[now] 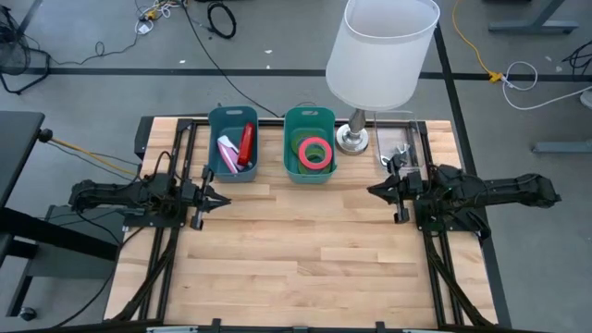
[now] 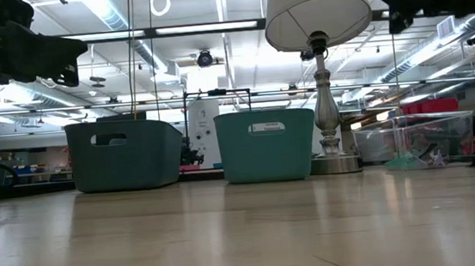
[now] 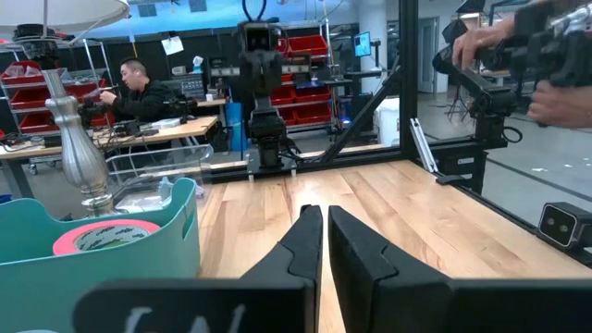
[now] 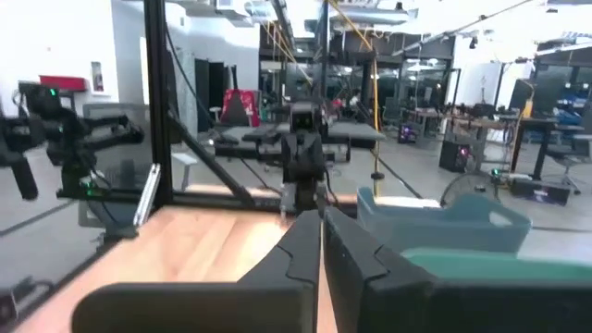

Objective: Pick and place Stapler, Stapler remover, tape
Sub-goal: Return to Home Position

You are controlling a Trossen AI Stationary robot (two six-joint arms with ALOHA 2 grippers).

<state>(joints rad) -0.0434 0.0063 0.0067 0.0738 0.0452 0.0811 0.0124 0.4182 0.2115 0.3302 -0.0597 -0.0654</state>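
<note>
At table height, the walls of the blue bin (image 2: pixel 125 153) and green bin (image 2: pixel 266 144) hide their contents from me. What lies in the transparent bin (image 2: pixel 428 138) is too blurred to name. The lampshade (image 2: pixel 316 10) runs off the upper edge.

The desk (image 1: pixel 305 240) lies open across its near and middle boards. Along its far edge stand a blue bin (image 1: pixel 213 139), green bin (image 1: pixel 287 148), lamp (image 1: pixel 381 51) and clear bin (image 1: pixel 400 143).

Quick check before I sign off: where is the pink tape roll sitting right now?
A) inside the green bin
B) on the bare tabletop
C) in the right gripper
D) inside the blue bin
A: the high view shows the pink tape lying flat inside the green bin, not on the wood or in a gripper.
</note>
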